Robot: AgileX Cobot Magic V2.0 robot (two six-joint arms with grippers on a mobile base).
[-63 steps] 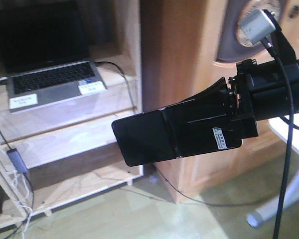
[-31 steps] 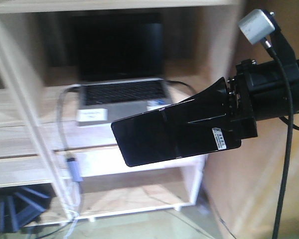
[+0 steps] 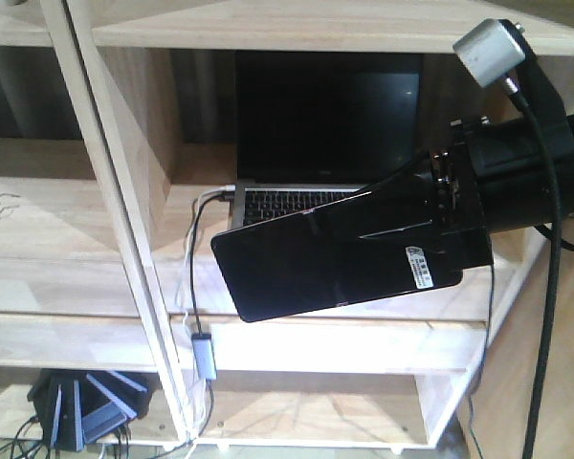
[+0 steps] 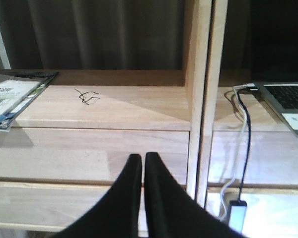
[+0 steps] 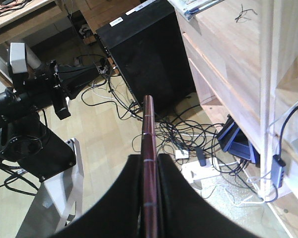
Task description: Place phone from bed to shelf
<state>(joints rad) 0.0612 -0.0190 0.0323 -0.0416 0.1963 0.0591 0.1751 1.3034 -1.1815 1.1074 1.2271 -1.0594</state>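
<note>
Front cam is showing the right gripper (image 3: 387, 239) clamping the phone (image 3: 297, 263) broadside, hanging in the air in front of the shelf (image 3: 124, 229), not resting on any board and partly covering the open laptop (image 3: 325, 115). Right wrist cam is only catching that phone edge-on, pinkish rim between the fingers (image 5: 131, 183), cable tangle (image 5: 188, 131) below. Left wrist cam is showing the left gripper (image 4: 139, 159) pinched together on nothing, facing the shelf's boards.

Phone (image 3: 297, 263) hanging before the shelf (image 3: 57, 225).
It is sticking out leftward from the right gripper (image 5: 149, 158), in front of the laptop (image 3: 325, 115) sitting inside a compartment.
</note>
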